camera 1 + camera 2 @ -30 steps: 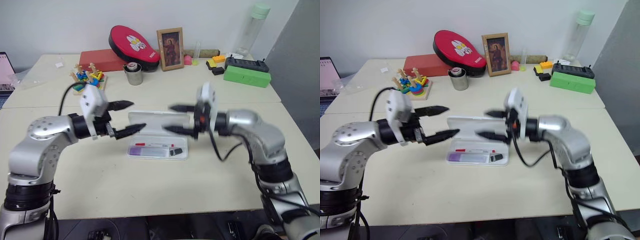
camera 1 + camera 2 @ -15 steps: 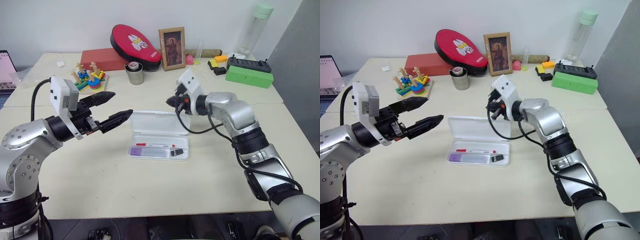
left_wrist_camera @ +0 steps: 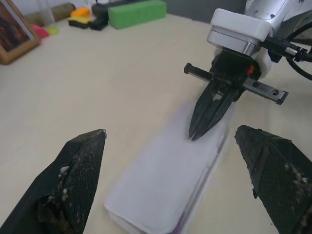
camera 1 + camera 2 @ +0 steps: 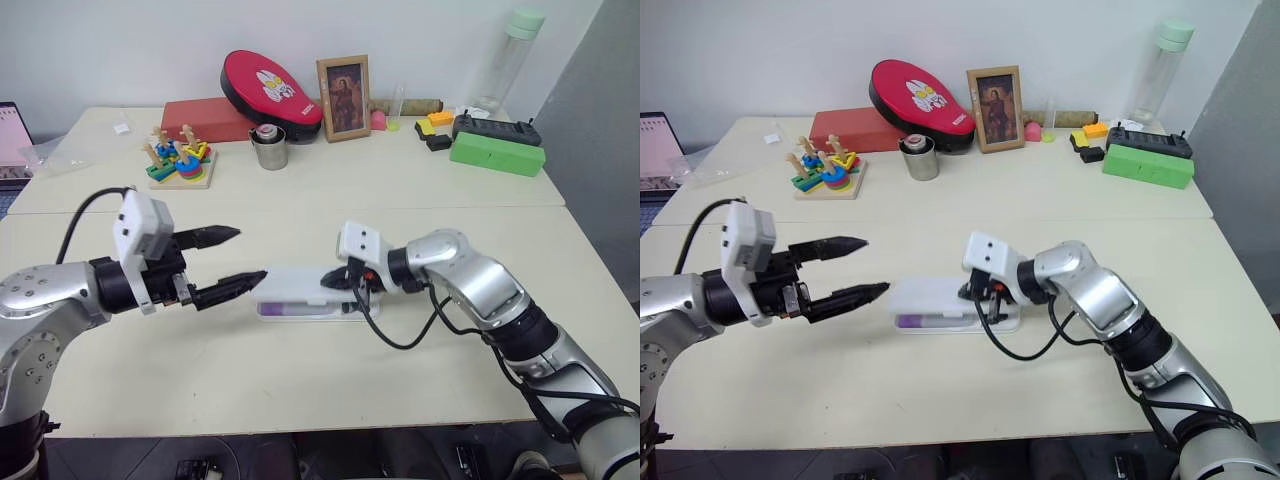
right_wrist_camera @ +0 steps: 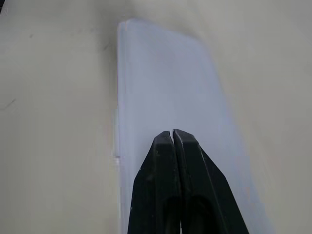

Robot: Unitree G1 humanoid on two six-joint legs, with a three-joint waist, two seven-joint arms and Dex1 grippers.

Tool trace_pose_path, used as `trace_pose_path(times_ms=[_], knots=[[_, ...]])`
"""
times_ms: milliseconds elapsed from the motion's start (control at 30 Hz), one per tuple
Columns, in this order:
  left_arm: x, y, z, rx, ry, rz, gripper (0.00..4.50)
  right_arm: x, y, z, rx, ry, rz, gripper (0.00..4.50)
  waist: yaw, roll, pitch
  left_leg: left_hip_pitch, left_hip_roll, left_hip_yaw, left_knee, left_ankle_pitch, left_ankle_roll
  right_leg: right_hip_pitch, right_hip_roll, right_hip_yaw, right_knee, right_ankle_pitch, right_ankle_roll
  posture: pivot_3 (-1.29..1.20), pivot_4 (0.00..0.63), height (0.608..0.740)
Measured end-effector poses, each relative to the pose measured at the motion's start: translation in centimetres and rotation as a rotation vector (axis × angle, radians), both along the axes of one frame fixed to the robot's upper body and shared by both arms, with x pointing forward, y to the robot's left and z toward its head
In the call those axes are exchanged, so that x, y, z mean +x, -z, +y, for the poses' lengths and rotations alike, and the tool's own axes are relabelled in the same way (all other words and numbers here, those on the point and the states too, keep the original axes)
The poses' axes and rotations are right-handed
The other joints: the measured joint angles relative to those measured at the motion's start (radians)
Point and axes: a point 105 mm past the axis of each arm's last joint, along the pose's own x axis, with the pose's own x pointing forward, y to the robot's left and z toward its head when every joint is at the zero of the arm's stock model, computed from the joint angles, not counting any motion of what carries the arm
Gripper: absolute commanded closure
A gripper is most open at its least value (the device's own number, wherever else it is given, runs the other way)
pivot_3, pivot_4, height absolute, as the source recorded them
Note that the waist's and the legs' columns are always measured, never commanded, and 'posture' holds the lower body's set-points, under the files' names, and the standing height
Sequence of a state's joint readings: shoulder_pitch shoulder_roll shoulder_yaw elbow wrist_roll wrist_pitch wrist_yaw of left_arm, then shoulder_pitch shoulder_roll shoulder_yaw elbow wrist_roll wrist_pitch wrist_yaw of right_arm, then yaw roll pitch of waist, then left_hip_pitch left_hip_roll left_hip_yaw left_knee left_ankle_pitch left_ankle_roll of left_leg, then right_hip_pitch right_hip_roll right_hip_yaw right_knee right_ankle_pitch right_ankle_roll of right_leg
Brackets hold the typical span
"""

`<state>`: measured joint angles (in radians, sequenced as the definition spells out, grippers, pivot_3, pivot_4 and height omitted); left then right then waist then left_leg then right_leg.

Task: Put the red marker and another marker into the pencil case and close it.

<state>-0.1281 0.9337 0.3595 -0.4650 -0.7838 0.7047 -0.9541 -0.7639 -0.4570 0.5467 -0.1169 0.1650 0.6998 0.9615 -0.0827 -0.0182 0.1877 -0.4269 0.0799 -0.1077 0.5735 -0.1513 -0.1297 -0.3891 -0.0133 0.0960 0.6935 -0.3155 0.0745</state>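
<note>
In the left eye view, the case (image 4: 297, 290) is lying near the middle of the near table (image 4: 300, 390) with its white lid lowered almost flat; a strip of purple is showing along its near edge, so the lavender marker (image 4: 283, 310) is sitting inside. The red marker cannot be made out under the lid. The right arm is reaching in from the right with its elbow bent, the forearm running leftward and sloping down, and the right gripper (image 4: 330, 281) is resting its pinched-together fingers on the lid's right part. The left arm is stretching in from the left, roughly level, with the left gripper (image 4: 232, 262) spread wide and pointing right, its nearer fingertip just beside the case's left end and the other finger hanging above the table.

The right eye view is showing the same layout, the case sitting between the two grippers.

In the left wrist view, the two left fingers (image 3: 73, 180) are standing far apart at either side, framing the case lid, and the right gripper is coming down onto the lid from the far side, its tips together and touching the white surface.

In the right wrist view, the right fingers (image 5: 192, 195) are pressed against each other with no gap, lying over the lid, which is running away from them lengthwise.
</note>
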Motion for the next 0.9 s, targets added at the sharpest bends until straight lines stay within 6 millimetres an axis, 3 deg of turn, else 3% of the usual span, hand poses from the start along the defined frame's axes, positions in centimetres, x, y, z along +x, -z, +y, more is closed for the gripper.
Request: trace_pose_path(times_ms=[67,367,500,667,800,900], knots=[[-0.1,0.2,-0.1,0.015,0.015,0.002,0.0,0.0,1.1,-0.1,-0.044,0.0,-0.011,4.45,0.0,0.0,0.0,0.0,0.0,0.0,0.0,0.0,0.0,0.0,0.0,0.0,0.0,0.0,0.0,0.0,0.15,0.74],[0.4,1.3,0.3,0.06,-0.004,0.021,0.0,0.1,1.5,-0.9,0.018,0.036,0.013,4.45,0.004,-0.001,-0.001,0.001,0.0,0.0,0.0,0.0,0.0,0.001,0.0,0.0,0.0,0.0,0.0,0.0,0.15,0.74],[1.6,1.8,1.6,0.058,-0.112,0.025,0.0,1.4,-0.1,-3.0,0.17,0.151,0.064,3.71,0.008,-0.001,0.0,0.001,0.0,0.001,0.0,0.0,0.0,0.001,0.0,0.001,-0.001,0.0,0.001,0.0,0.15,0.74],[3.1,3.4,4.4,0.024,-0.287,0.07,0.0,3.2,-3.9,-8.9,0.289,0.311,0.03,2.47,0.011,-0.001,0.0,0.001,0.0,0.001,-0.001,0.0,0.0,0.001,0.0,0.0,-0.002,0.0,0.0,0.0,0.15,0.74],[4.0,3.1,7.3,0.02,-0.415,0.037,0.0,3.7,-3.2,-12.5,0.267,0.413,0.065,1.54,0.01,-0.001,0.001,0.001,0.0,0.001,-0.001,0.0,0.0,0.001,0.0,0.001,-0.003,0.0,0.0,0.0,0.15,0.74],[4.3,3.2,8.4,0.026,-0.455,0.024,0.0,4.0,-2.6,-13.3,0.259,0.439,0.081,0.68,0.004,-0.001,0.001,0.001,0.0,0.002,-0.001,0.0,0.0,0.0,0.0,0.001,-0.002,0.0,0.0,0.0,0.15,0.74]])
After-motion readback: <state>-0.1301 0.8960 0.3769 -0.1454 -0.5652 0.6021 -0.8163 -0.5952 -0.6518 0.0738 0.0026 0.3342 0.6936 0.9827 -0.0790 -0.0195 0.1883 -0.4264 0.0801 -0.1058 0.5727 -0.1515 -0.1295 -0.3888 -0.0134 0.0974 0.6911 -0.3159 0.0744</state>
